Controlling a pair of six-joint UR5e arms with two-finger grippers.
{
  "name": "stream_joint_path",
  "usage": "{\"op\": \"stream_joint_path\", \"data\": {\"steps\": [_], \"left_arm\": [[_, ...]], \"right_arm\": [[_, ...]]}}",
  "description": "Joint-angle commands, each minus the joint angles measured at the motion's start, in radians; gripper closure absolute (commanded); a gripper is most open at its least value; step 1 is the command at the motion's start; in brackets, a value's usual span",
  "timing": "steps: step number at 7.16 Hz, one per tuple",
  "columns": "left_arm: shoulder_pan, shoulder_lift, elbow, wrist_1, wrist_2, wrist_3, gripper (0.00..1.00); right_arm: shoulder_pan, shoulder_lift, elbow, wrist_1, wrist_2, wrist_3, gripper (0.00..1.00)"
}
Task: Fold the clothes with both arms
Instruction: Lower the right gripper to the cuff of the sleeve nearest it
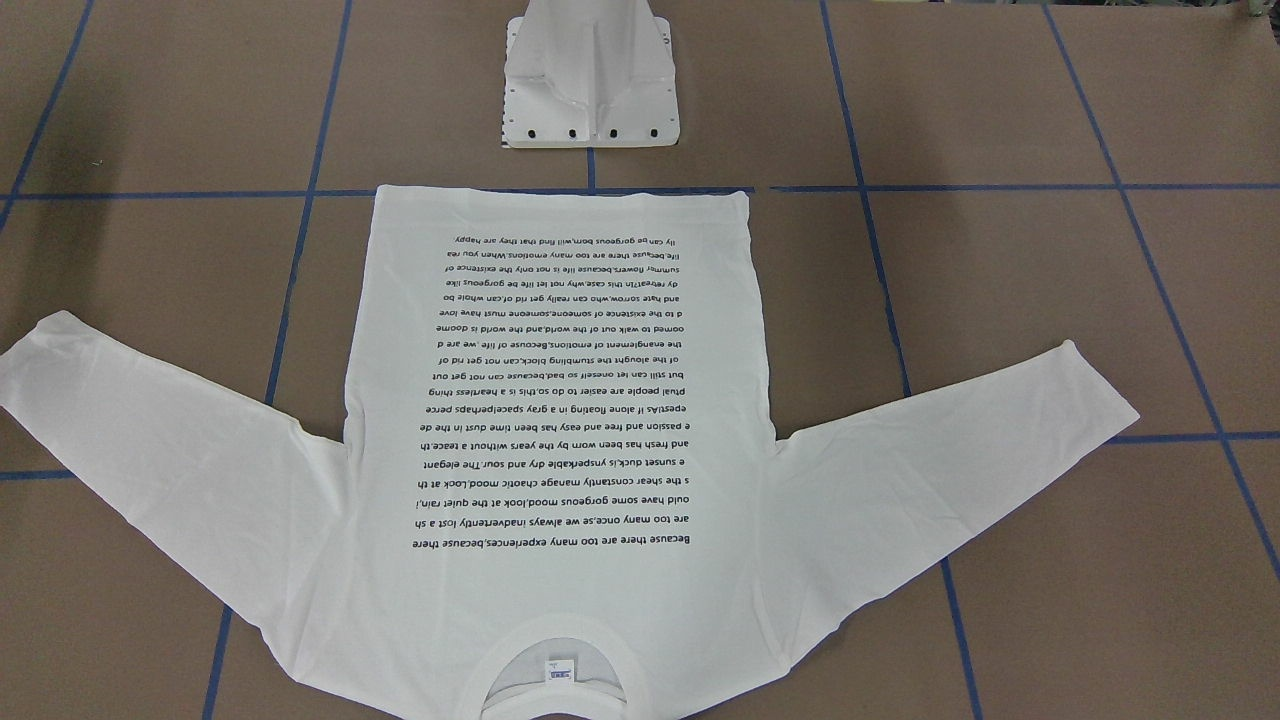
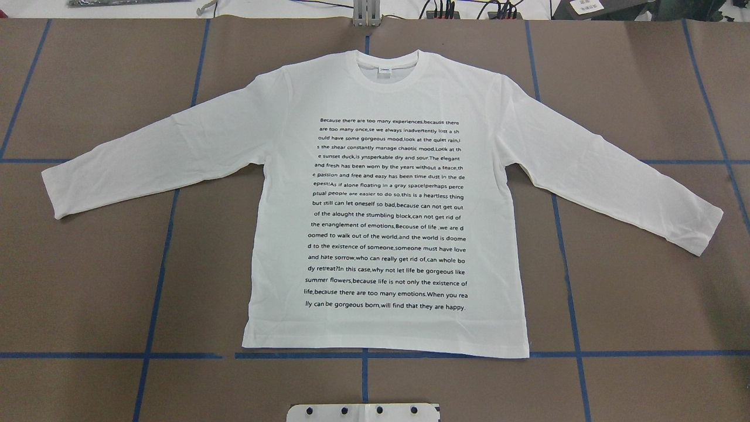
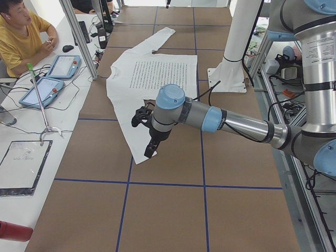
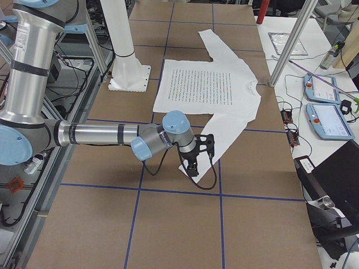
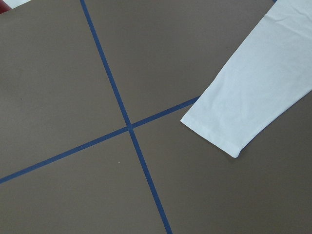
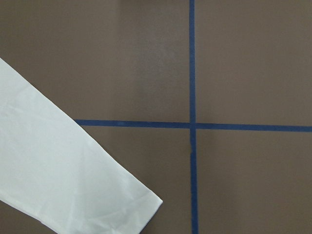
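The white long-sleeved T-shirt [image 2: 387, 205] lies flat on the brown worktop [image 2: 88, 281], printed side up. Its hem runs along a blue tape line [image 2: 117, 355] close to the white pedestal base [image 2: 363, 412], and its neck points away from the robot. Both sleeves are spread out and angled down toward the hem side.

My left arm [image 3: 236, 123] reaches out from the robot's edge with its forearm roughly level over the worktop. Its wrist is bent downward, and the left gripper [image 3: 150, 149] hangs by the cuff of the sleeve on that side. The left wrist camera looks straight down on that cuff, which lies just beside a crossing of tape lines.

My right arm [image 4: 101, 134] mirrors this pose, with its forearm level and its wrist dropped. The right gripper [image 4: 192, 167] sits over the end of the other sleeve, whose cuff shows in the lower left of the right wrist view.

I see each gripper only from the side cameras, and the fingers stand wide apart on both. They do not touch the cloth.
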State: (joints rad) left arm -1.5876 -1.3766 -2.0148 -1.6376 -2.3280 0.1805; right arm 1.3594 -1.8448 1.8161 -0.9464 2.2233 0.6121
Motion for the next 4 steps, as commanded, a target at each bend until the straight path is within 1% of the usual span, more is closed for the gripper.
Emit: {"op": "stream_joint_path", "data": {"steps": [1, 2, 3, 4], "left_arm": [[0.000, 0.002, 0.008, 0.001, -0.001, 0.001, 0.00], [0.000, 0.002, 0.008, 0.001, -0.004, 0.001, 0.00], [0.000, 0.004, 0.008, 0.001, -0.004, 0.001, 0.00], [0.000, 0.010, 0.008, 0.001, -0.005, 0.002, 0.00]], "right_arm": [[-0.206, -0.017, -0.003, 0.156, -0.135, 0.332, 0.00], [-0.312, -0.017, -0.007, 0.191, -0.263, 0.489, 0.02], [-0.386, -0.017, -0.045, 0.221, -0.352, 0.545, 0.02], [-0.426, -0.011, -0.119, 0.312, -0.403, 0.552, 0.04]]}}
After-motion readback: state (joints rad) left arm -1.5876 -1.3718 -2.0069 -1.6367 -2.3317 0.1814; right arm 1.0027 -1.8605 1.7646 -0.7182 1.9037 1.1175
